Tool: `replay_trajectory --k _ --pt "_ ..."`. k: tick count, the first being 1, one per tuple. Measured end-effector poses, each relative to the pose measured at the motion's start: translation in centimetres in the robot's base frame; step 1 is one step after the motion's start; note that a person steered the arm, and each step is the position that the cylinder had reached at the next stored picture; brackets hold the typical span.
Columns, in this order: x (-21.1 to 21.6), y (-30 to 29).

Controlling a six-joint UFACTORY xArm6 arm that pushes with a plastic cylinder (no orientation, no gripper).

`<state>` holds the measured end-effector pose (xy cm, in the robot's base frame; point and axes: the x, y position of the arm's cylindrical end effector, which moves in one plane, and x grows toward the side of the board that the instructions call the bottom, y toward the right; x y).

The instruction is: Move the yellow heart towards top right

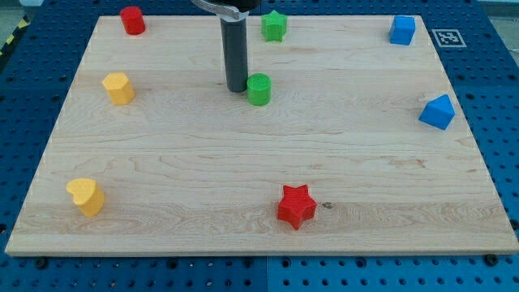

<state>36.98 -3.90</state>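
The yellow heart (85, 196) is parked way down near the bottom-left corner of the wooden surface (203, 162), and its two rounded lobes can be made out facing the view's left, with the body a slightly orangey yellow. No jaws are carried here at all, just a dark rod, so nothing is clamped on anything; my tip (236, 88) is planted up in the top middle, right beside the green cylinder (259, 89) on its left, touching or very nearly so, hard to call. That puts the tip well apart from the heart. A second yellow block (118, 88), shape not easily pinned down, is seen along the left side higher up. A red cylinder (132, 20) is found in the top-left corner, a green star (274, 26) near the top edge, a blue cube (402, 30) top right, a blue block (438, 112) at the right edge, and a red star (296, 206) low in the middle.
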Motion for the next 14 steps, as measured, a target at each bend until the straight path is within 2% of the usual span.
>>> replay_trajectory --k 1,3,4,5,6,7,10,11,12,13,14 --pt "0.1 -2.0" --pt "9.4 -12.1" --pt "13.2 -20.0" --pt "18.4 -25.0" --pt "21.7 -25.8" --pt "20.8 -24.7" --pt "19.5 -9.2" --pt "18.5 -9.6" --pt "21.7 -10.8" --pt "22.3 -14.2" --pt "21.1 -14.2"
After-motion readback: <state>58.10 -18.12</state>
